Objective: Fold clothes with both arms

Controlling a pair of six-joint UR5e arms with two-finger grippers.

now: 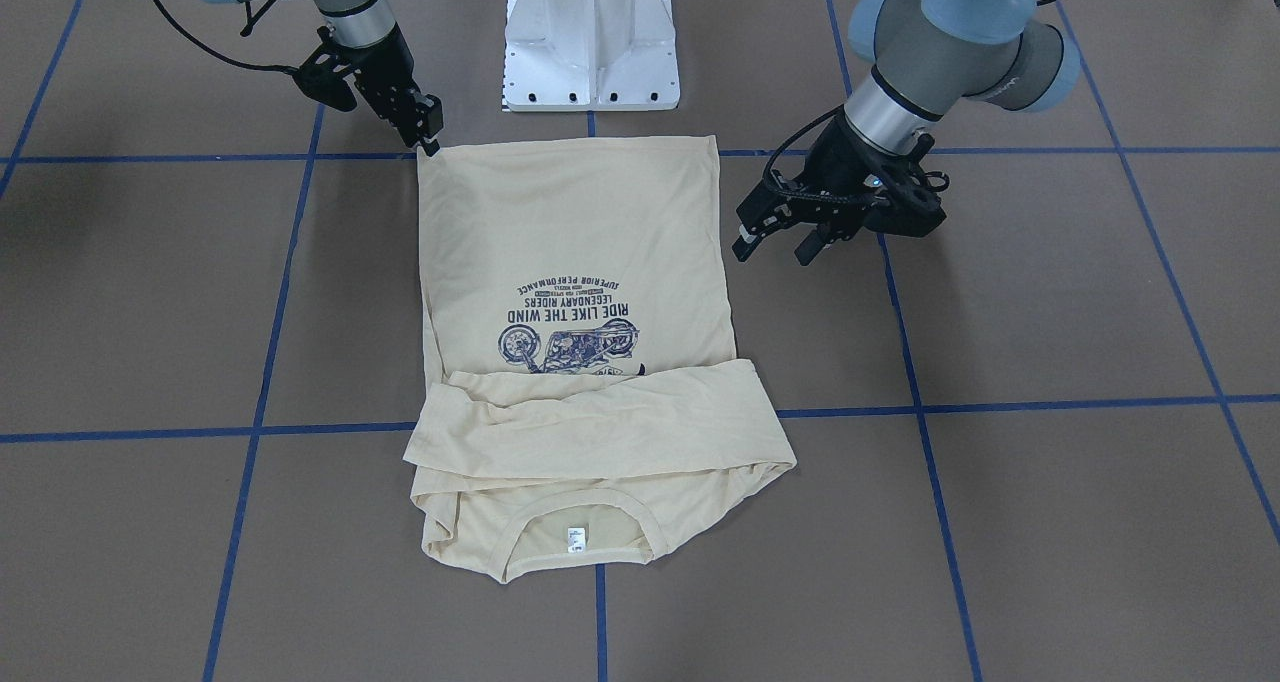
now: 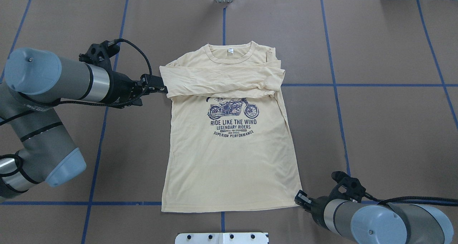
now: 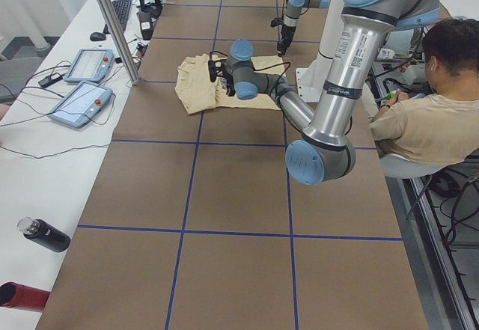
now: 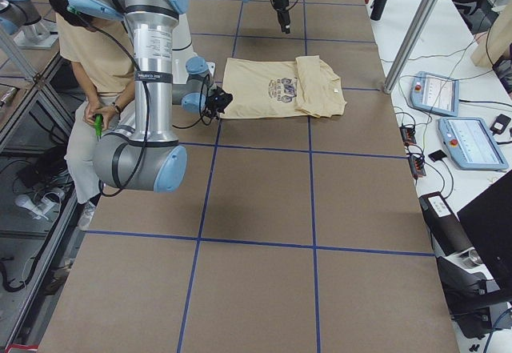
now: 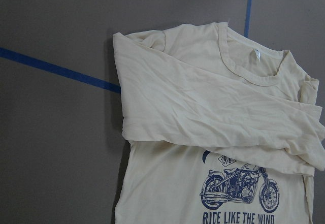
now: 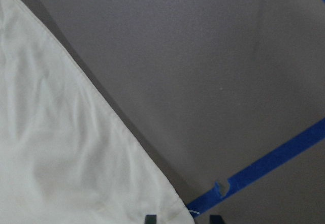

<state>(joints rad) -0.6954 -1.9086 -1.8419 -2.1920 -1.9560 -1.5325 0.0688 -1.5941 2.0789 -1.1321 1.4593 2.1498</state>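
Shirt (image 2: 232,158) flat, sleeves (image 2: 222,81) folded.
Overhead you find left gripper (image 1: 772,250) apart at its 10 o'clock; right gripper (image 1: 431,143) apart at 5 o'clock hem corner.

Left arm (image 2: 53,80) and right arm (image 2: 393,222) — silver-grey tubes, polished aluminium wrist rings, light blue joint caps, black braided cable (image 2: 143,58); white pedestal base (image 1: 590,42) with a row of dark screws.

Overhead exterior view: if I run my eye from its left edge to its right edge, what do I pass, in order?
left arm → left gripper → cream-yellow long-sleeved T-shirt with the motorcycle print → right gripper → right arm
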